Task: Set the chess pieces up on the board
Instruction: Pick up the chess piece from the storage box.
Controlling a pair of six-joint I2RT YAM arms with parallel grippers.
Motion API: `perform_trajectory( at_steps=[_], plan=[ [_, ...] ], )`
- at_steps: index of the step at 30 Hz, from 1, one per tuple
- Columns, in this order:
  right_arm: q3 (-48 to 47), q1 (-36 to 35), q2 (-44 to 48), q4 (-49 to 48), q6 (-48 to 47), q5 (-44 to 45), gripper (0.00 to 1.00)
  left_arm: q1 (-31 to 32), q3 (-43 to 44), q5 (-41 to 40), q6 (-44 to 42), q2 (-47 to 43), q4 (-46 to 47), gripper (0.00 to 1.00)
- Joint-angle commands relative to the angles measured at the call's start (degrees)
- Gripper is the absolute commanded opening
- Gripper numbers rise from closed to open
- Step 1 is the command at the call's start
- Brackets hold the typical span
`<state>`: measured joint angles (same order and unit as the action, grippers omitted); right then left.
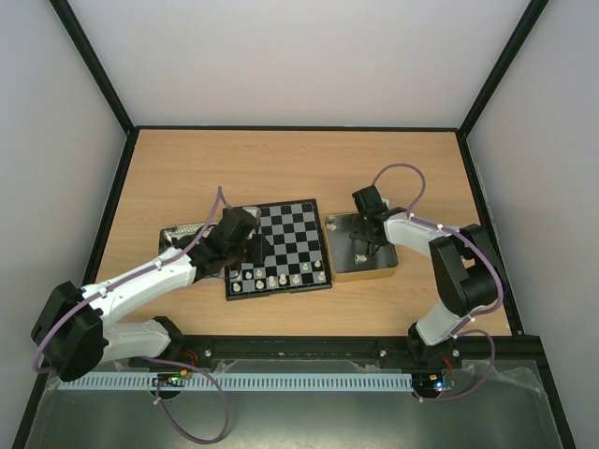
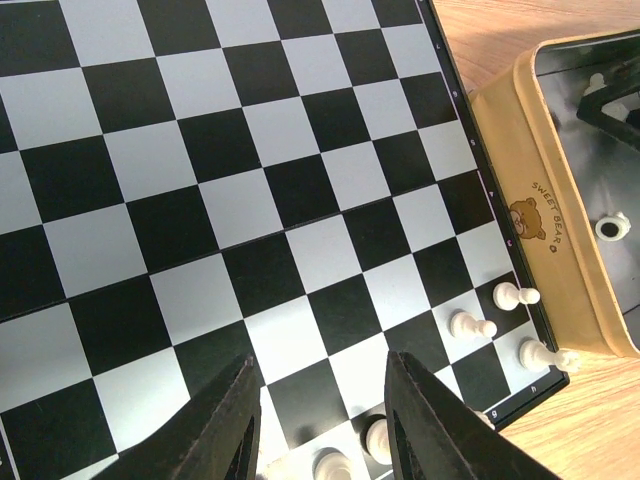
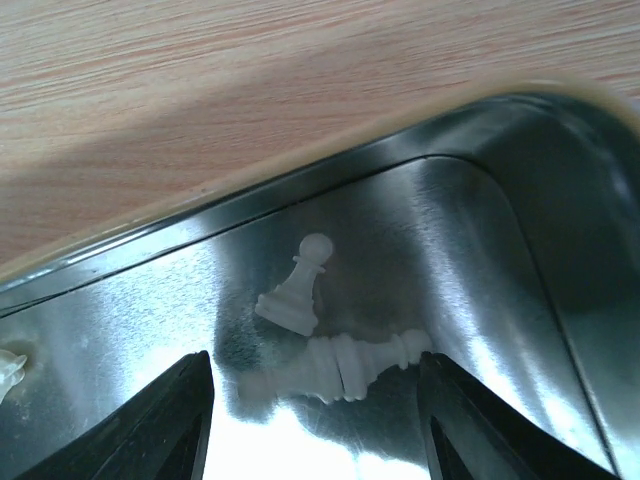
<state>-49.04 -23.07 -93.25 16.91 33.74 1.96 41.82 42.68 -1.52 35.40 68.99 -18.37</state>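
The board (image 1: 292, 227) lies mid-table, with cream-white chess pieces (image 1: 281, 278) standing on its near rows. My left gripper (image 1: 255, 251) hovers over the board's near left part. In the left wrist view it (image 2: 320, 358) is open with nothing between its fingers, above white pieces (image 2: 378, 438); more pawns (image 2: 472, 325) stand near the corner. My right gripper (image 1: 363, 249) reaches down into the metal tin (image 1: 339, 268). There it (image 3: 315, 358) is open, its jaws straddling a larger white piece (image 3: 345, 367) lying on its side. A white pawn (image 3: 297, 290) leans just beyond.
The tin (image 2: 560, 200) touches the board's right edge; its rim (image 3: 300, 185) curves round close beyond the pieces. Another white bit (image 3: 8, 368) lies at the tin's left. A second tin (image 1: 178, 234) sits behind the left arm. Black frame posts border the table.
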Motion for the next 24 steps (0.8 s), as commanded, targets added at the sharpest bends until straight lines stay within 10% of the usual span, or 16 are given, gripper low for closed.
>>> perform_trajectory(
  at_steps=[1, 24],
  plan=[
    [0.08, 0.44, -0.88, -1.8, -3.5, -3.11, 0.55, -0.25, -0.8, 0.45, -0.29, 0.17, 0.79, 0.37],
    [0.14, 0.47, -2.9, 3.48, 5.05, 4.33, 0.36, -0.25, -1.58, 0.9, -0.25, 0.44, 1.69, 0.37]
  ],
)
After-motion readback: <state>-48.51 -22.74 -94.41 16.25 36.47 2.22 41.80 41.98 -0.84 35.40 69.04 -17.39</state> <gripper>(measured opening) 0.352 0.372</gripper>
